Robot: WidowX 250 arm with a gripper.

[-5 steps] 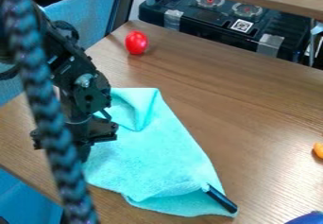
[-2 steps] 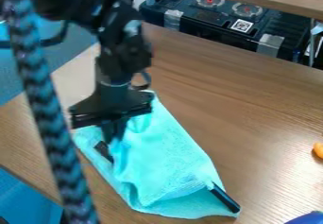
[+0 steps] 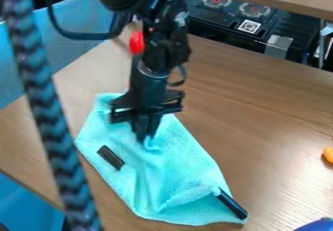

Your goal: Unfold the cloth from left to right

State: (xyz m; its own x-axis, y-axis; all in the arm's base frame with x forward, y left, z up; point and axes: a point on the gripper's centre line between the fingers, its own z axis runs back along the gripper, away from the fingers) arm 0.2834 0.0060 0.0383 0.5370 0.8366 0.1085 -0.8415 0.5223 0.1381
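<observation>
The turquoise cloth (image 3: 175,176) lies right under me on the table (image 3: 267,108), rumpled, with most of its spread on the camera's side of me. My gripper (image 3: 147,137) hangs down over its upper part, my fingers close together and pinching a bit of it, so that folds gather at my tips and run toward the camera. Just beside my tips, on the view's left, a short dark strip (image 3: 110,157) lies on the cloth. Farther from me, toward the camera and the view's right, a black bar (image 3: 231,204) sits at the cloth's pointed corner.

Behind me, partly hidden by my arm, is something round and red (image 3: 137,42). Well apart from me at the view's right edge is a small orange thing (image 3: 328,154), and nearer the camera, a blue one (image 3: 317,225). Beyond the table's far edge I have a black case (image 3: 214,18) with knobs. A braided cord (image 3: 50,113) crosses the view to the left of me.
</observation>
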